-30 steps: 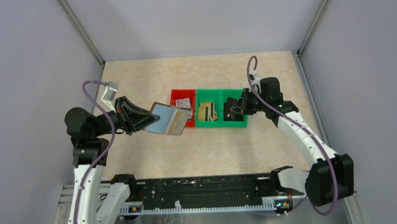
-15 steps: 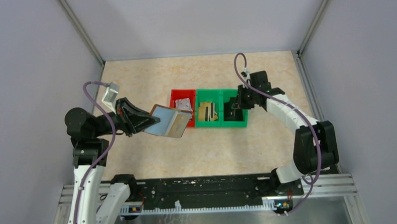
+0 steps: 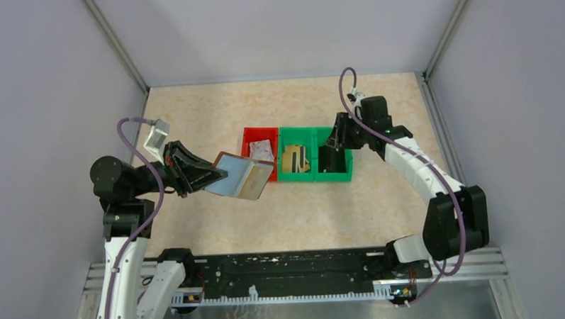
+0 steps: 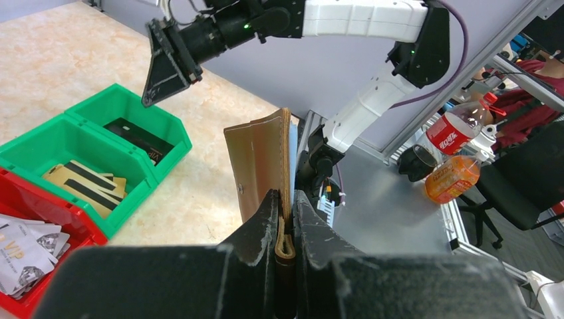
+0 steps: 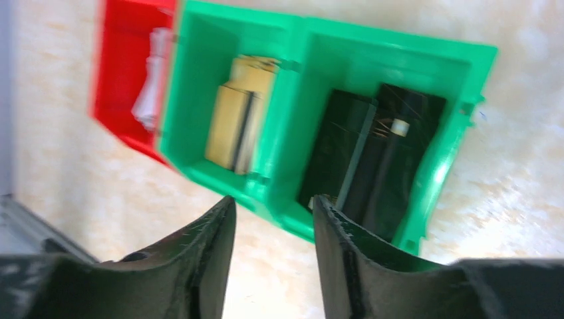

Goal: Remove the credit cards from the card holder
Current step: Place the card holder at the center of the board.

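My left gripper (image 3: 213,175) is shut on the edge of the brown card holder (image 3: 241,176) and holds it open above the table, left of the bins; its pale blue inside faces up. In the left wrist view the holder (image 4: 263,163) stands upright between my fingers (image 4: 286,219). Gold credit cards (image 3: 294,159) lie in the middle green bin, also in the right wrist view (image 5: 239,113). Dark cards (image 5: 372,159) lie in the right green bin. My right gripper (image 3: 338,138) is open and empty above the right bin; it also shows in the right wrist view (image 5: 273,203).
A red bin (image 3: 248,136) holds white printed cards (image 3: 262,149). Two green bins (image 3: 333,176) stand joined to its right at the table's middle. Grey walls enclose the table on three sides. The black rail (image 3: 290,269) runs along the near edge.
My right arm has drawn back and swung, and its gripper has stayed above the right green bin. My left gripper holds the card holder nearly still.
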You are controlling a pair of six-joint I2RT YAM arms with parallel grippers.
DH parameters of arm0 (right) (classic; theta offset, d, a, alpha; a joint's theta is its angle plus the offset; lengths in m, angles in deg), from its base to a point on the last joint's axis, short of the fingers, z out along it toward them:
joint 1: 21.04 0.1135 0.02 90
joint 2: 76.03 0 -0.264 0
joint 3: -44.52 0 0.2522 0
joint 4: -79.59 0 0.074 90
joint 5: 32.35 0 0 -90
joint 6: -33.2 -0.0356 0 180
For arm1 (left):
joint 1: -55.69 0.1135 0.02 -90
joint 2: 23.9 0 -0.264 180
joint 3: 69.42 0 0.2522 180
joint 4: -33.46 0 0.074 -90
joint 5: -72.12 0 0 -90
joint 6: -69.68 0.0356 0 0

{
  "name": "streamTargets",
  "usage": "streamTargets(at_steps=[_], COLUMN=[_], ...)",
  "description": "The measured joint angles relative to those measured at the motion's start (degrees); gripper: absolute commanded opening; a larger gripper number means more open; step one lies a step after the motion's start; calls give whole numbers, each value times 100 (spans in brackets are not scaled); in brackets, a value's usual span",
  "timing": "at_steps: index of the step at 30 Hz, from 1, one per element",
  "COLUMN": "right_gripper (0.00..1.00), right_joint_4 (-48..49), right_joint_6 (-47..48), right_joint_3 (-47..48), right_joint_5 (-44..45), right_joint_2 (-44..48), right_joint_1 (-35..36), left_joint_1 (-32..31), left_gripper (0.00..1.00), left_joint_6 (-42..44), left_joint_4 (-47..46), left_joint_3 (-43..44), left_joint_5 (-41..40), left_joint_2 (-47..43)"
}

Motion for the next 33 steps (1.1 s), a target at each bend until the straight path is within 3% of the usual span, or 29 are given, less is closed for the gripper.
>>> streamTargets(at_steps=[5, 13, 23, 27, 33], right_gripper=[76, 96, 96, 95, 94], right_joint_4=[535, 2223, 3530, 3775, 3545], right_joint_6=[-302, -820, -1086, -1108, -621], right_joint_3=[-7, -321, -573, -625, -710], right_joint_5=[-540, -1574, -2439, -2500, -2284], right_joint_2=[802, 1558, 1408, 1353, 1226], right_joint_1=[258, 1799, 3163, 3287, 3729], left_joint_1=[0, 0, 0, 0, 0], left_gripper=[0, 0, 0, 0, 0], left_joint_6=[0, 435, 1816, 2745, 3344], left_joint_4=[-28, 39, 835, 1574, 2105], left_joint_3=[0, -227, -315, -310, -308], left_joint_5=[28, 210, 658, 772, 879], left_joint_2=[0, -11, 42, 118, 271])
